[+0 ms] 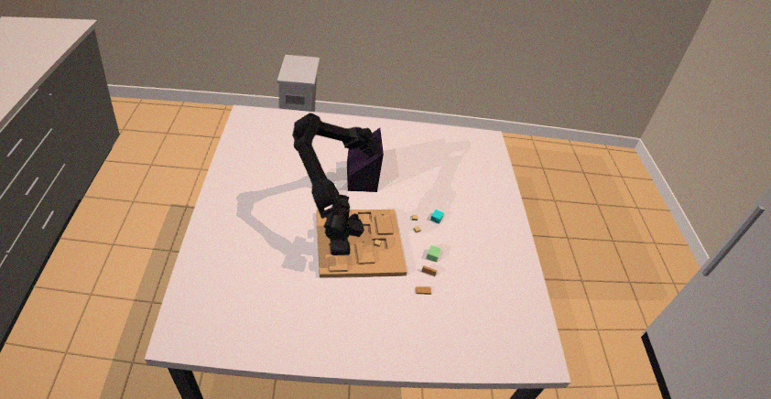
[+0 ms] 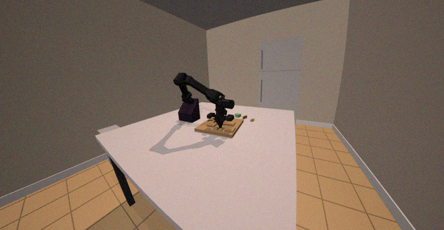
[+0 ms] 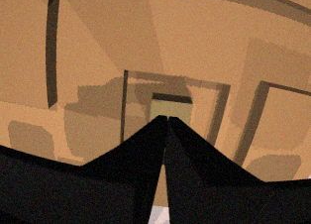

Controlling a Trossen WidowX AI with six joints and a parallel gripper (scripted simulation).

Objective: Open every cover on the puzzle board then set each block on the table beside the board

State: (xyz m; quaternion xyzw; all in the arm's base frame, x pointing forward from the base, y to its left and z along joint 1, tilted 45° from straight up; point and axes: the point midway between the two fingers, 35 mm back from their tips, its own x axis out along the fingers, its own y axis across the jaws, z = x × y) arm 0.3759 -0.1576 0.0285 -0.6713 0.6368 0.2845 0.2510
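Note:
The puzzle board [image 1: 396,266] [image 2: 236,126] has raised covers, including one at its back right [image 1: 384,224], and wells. My gripper [image 2: 220,127] [image 3: 166,124] is shut and empty, pointing down over the board's left part. Its tips are at the near side of a small yellowish block [image 3: 171,109] inside a square well. In the top view the hand hides the tips and this well. Another small yellowish block [image 1: 377,242] shows on the board right of centre. On the table right of the board lie a cyan block [image 1: 437,216] and a green block [image 1: 433,253] [image 2: 237,115].
Two small yellowish pieces [image 1: 415,217] [image 1: 417,229] lie between the board and the cyan block. Two brown pieces [image 1: 428,270] [image 1: 423,290] lie nearer the front, right of the board. The arm's dark base block [image 1: 363,172] [image 2: 189,112] stands behind the board.

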